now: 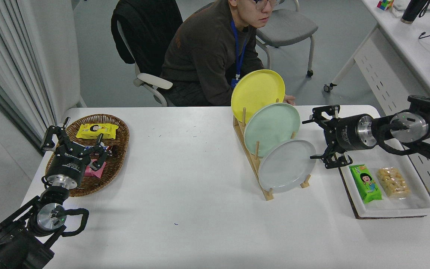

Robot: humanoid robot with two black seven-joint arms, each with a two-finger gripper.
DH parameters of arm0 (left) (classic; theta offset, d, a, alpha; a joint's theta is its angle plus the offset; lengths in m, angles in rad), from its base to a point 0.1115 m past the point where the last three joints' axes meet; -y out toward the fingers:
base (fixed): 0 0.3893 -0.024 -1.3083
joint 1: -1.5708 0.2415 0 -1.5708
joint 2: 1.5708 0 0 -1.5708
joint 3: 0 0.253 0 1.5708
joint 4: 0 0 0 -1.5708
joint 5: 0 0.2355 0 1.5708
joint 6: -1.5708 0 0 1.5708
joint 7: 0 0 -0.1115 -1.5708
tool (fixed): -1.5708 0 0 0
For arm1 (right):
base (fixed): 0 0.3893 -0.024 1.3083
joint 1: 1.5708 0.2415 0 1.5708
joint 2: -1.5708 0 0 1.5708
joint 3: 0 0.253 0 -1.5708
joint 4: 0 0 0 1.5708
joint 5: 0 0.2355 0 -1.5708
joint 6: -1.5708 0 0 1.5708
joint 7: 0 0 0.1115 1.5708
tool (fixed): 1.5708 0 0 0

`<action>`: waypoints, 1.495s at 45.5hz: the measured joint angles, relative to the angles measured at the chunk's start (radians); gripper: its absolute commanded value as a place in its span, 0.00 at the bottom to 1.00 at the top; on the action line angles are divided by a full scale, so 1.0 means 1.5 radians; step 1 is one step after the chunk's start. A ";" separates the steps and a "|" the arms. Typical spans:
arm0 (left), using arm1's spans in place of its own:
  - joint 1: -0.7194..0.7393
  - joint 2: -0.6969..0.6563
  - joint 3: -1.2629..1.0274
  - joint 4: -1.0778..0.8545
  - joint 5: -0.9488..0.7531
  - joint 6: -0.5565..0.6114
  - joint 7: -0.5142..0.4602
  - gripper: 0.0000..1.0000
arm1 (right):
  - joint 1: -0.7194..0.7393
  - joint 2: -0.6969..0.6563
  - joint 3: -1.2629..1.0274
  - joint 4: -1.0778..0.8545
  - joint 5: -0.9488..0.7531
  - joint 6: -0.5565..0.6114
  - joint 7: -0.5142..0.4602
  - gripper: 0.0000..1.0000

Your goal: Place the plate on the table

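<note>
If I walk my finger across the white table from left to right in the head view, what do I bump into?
Left hand over the wicker basket → wooden plate rack → pale grey plate → right hand, open → white tray with snacks.

Little can be read here. White lettering runs along the black body of my right end effector (317,138), and more sits on my left end effector (74,139), but both are too small and blurred to make out. The yellow snack packet (96,130) and green snack packet (366,183) show cartoon faces; their print is illegible.
</note>
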 measured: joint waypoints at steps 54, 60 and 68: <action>0.000 0.000 0.000 0.000 0.000 0.000 0.000 0.98 | -0.160 0.035 0.259 -0.012 -0.093 -0.046 0.006 0.99; 0.000 0.000 0.000 0.000 0.000 0.000 0.000 0.98 | -0.170 0.031 0.277 -0.012 -0.095 -0.051 0.006 0.92; 0.000 0.000 0.000 0.000 0.000 0.000 0.000 0.98 | -0.180 0.028 0.294 -0.013 -0.099 -0.065 0.007 0.90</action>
